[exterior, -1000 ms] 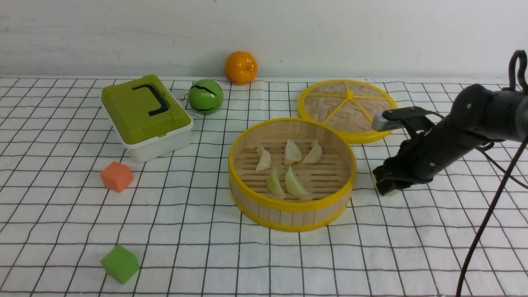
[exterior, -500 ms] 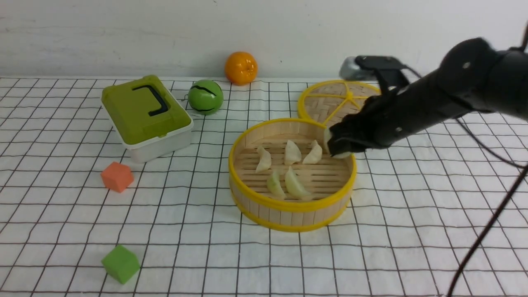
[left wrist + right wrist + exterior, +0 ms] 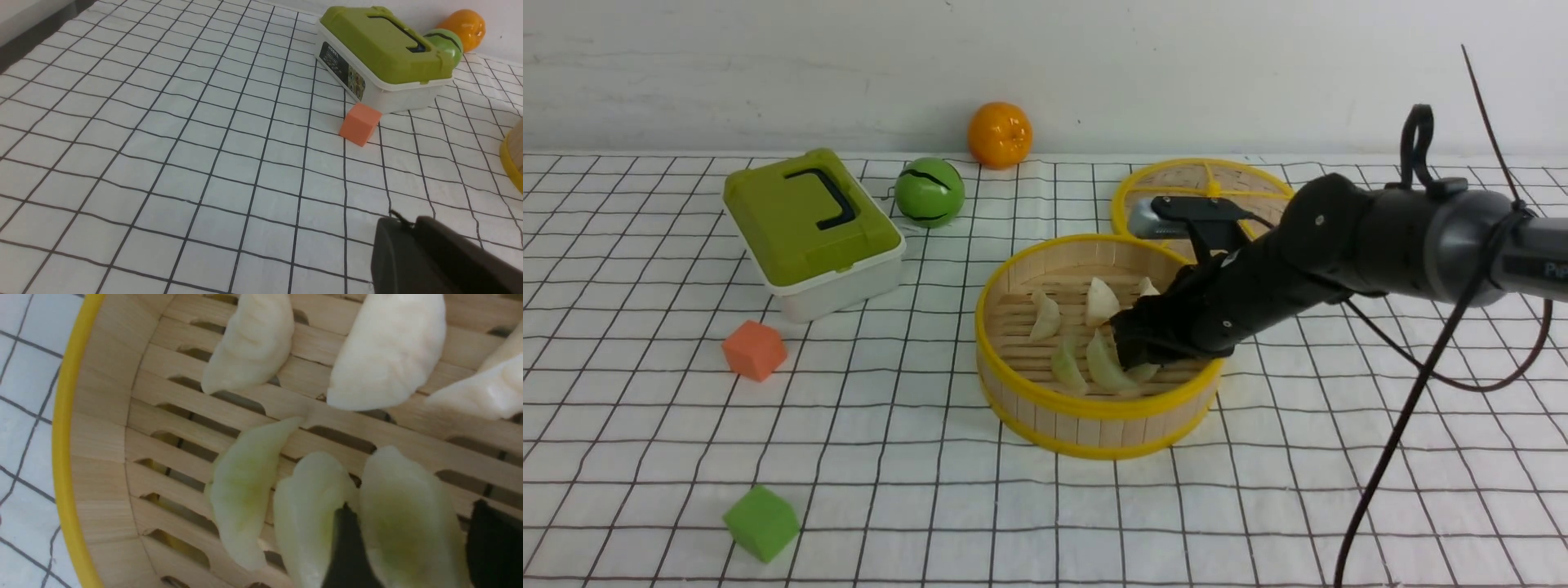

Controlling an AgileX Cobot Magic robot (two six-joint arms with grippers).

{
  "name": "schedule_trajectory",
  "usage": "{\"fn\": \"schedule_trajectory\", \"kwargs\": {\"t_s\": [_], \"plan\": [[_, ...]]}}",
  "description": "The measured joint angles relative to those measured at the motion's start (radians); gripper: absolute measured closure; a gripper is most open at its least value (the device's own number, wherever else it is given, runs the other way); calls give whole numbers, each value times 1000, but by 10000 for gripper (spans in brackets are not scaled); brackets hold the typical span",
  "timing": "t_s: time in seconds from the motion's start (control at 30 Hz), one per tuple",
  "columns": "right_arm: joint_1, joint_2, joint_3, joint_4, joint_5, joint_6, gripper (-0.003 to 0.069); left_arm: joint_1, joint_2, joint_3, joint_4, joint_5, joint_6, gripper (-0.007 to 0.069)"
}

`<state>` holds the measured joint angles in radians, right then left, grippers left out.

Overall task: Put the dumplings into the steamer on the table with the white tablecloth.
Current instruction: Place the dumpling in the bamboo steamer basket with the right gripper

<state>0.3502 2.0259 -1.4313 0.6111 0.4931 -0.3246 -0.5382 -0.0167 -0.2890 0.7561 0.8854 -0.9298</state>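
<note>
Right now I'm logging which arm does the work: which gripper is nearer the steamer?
Right. The right gripper is inside the steamer, its fingers either side of a green dumpling. The left gripper hangs over bare tablecloth, well off to the steamer's side.

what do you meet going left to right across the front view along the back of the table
green-lidded white plastic box → green striped ball → round orange fruit → flat woven bamboo lid with yellow spokes

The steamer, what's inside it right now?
Inside the steamer: three cream-white dumplings and three greenish ones, plus the right gripper straddling one. The front view hides some behind the arm.
</note>
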Motion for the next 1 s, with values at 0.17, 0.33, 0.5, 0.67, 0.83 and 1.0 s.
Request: {"fn": "schedule_trajectory", "kwargs": {"t_s": [0.17,0.33,0.5,0.67,0.83,1.0], "plan": [[0,-23,-5,-9,18,1,125,0,0,0,0,0,0,577],[-1,-160,-5,-50,53,28,162,0,0,0,0,1,0,573],[-13,-397,-5,-199,150,55,382,0,0,0,0,5,0,570],[-35,-640,9,-468,318,82,637,0,0,0,0,5,-1,566],[-60,-844,125,-674,351,268,680,0,0,0,0,5,-1,559],[-61,-1109,401,-827,205,442,680,0,0,0,0,5,-3,552]]}}
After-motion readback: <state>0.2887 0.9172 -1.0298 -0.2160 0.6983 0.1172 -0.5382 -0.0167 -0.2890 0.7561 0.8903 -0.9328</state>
